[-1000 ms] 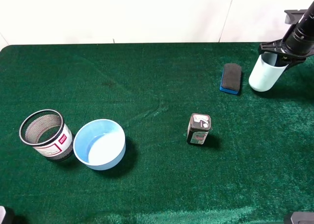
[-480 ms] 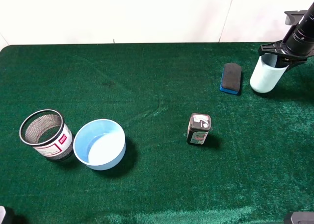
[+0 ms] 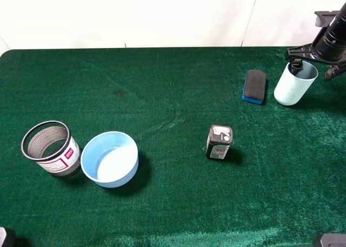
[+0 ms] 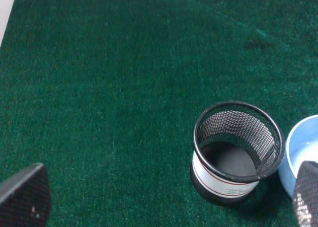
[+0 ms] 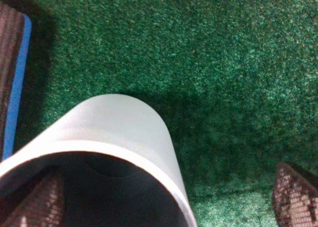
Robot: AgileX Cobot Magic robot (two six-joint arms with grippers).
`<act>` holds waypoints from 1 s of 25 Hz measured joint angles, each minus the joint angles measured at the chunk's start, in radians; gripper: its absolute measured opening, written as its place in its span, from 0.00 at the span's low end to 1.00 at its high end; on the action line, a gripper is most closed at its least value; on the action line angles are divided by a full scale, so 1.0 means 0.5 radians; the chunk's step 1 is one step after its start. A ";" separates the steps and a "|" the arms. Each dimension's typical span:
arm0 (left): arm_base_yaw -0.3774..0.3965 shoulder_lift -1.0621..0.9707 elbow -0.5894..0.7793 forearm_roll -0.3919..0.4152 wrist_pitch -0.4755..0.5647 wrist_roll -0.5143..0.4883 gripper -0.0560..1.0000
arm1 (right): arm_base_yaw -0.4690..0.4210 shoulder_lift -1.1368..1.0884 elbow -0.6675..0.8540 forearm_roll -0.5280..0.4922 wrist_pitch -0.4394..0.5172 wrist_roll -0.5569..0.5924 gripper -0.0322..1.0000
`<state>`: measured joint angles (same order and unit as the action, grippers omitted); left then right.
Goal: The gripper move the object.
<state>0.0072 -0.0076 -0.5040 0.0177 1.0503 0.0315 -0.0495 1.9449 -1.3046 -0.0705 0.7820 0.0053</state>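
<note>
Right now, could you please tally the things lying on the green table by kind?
Cups: 2, the black mesh cup and the pale blue-green cup
Bowls: 1, the blue bowl
Erasers: 1, the blue-backed eraser
Boxes: 1, the small dark box
Total: 5

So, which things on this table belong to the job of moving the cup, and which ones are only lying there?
Belong to the job:
- right claw, open at the cup's rim
- pale blue-green cup

Only lying there:
- blue bowl
- black mesh cup
- black and blue eraser
- small dark box
</note>
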 joint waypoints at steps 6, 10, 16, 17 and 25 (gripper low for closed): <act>0.000 0.000 0.000 0.000 0.000 0.000 0.99 | 0.000 -0.161 0.000 0.002 0.024 0.013 0.65; 0.000 0.000 0.000 0.000 0.000 0.000 0.99 | 0.000 -0.282 0.000 0.004 0.089 0.014 0.65; 0.000 0.000 0.000 0.000 0.000 0.000 0.99 | 0.000 -0.472 0.000 0.051 0.294 0.014 0.69; 0.000 0.000 0.000 0.000 0.000 0.000 0.99 | 0.000 -0.506 0.000 0.065 0.342 0.014 0.69; 0.000 0.000 0.000 0.000 0.000 0.000 0.99 | 0.000 -0.767 0.000 0.171 0.665 -0.011 0.70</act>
<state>0.0072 -0.0076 -0.5040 0.0177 1.0503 0.0315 -0.0495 1.5617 -1.3046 0.0152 1.1146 0.0000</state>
